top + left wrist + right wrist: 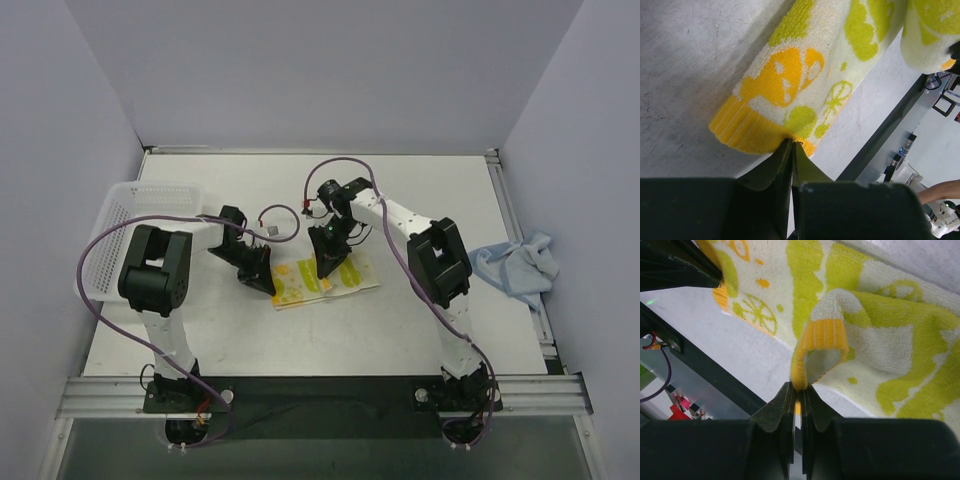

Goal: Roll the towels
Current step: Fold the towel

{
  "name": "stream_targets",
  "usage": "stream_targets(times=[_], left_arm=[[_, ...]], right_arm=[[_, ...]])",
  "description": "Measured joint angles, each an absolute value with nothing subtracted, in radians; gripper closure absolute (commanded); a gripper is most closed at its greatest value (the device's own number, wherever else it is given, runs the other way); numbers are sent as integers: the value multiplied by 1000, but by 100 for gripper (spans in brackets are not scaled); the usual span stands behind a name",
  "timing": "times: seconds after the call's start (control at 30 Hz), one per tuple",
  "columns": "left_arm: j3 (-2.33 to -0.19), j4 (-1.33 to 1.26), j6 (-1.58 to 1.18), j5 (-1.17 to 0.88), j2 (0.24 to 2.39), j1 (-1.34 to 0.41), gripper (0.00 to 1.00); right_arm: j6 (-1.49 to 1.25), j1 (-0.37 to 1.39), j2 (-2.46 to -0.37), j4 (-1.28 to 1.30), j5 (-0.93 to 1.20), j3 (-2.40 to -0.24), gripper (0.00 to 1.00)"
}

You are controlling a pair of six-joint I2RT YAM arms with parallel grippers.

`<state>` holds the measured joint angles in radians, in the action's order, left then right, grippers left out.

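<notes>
Softly looped terry towel (805,85), ribbed hem (740,131)

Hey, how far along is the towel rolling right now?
Barely started: no towel is rolled yet. In hand: the left gripper and right gripper each pinch the orange hem of the printed towel, which lies mostly flat. Left: rolling it, then the blue towel, crumpled off to the right.

Setting: you are working in a robotics lab test cell.
Evidence: plain pale-grey enclosure walls (80,80); flat white tabletop (430,180); silver aluminium mounting rail (100,398).
</notes>
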<state>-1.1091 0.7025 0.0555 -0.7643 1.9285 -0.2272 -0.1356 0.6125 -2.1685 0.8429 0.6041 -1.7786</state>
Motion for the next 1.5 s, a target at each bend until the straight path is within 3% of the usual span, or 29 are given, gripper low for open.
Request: stream_targets(times=[0.2,0.27,0.3,0.4,0.47,0.67,0.9,1.0,1.33,1.47,1.5], left_arm=[[-1106,702,56,-767,1928,-227,87],[-1103,701,56,-770,1928,-227,84],[-1099,699,56,-772,1926,-227,83],[-1084,699,57,-787,1915,-222,79],[-1076,699,58,-799,1903,-212,78],[-1054,703,62,-846,1813,-150,78],[-1060,703,67,-838,1671,-211,80],[-1076,703,67,-807,1693,-285,82],[-1143,729,115,-694,1921,-305,83],[-1272,793,131,-683,2005,-290,83],[-1322,799,137,-671,2030,-289,83]], right_arm=[[-142,612,-2192,831,606,-1789,98],[-148,612,-2203,828,610,-1790,80],[-150,612,-2208,826,611,-1791,63],[-154,612,-2213,826,620,-1791,50],[-153,607,-2210,826,631,-1791,50],[-127,545,-2139,838,661,-1776,56],[-55,352,-2087,843,645,-1799,85],[-26,313,-2127,844,631,-1806,90],[20,318,-2239,805,607,-1656,96],[10,307,-2161,790,661,-1497,90],[8,309,-2136,792,671,-1457,84]])
